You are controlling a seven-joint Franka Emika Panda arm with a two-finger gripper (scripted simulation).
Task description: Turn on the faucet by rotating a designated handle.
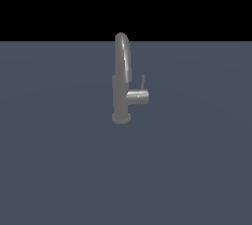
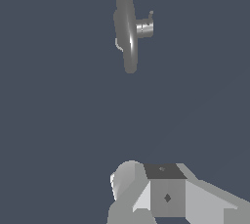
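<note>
The grey metallic faucet (image 1: 121, 84) stands upright on the dark floor in the middle of the exterior view, its arched spout rising from a thick column. A short stub sticks out toward the exterior view's right, and the thin handle (image 1: 142, 81) points up from its end. The wrist view looks down on the faucet (image 2: 128, 32), with the handle (image 2: 151, 13) as a small rod at the stub's tip. Grey blocky parts of my gripper (image 2: 166, 193) show at the edge of the wrist view, well away from the faucet. Its fingertips are not clearly shown. The arm is absent from the exterior view.
A flat dark grey-blue floor (image 1: 59, 170) stretches all around the faucet, with a black background beyond its far edge.
</note>
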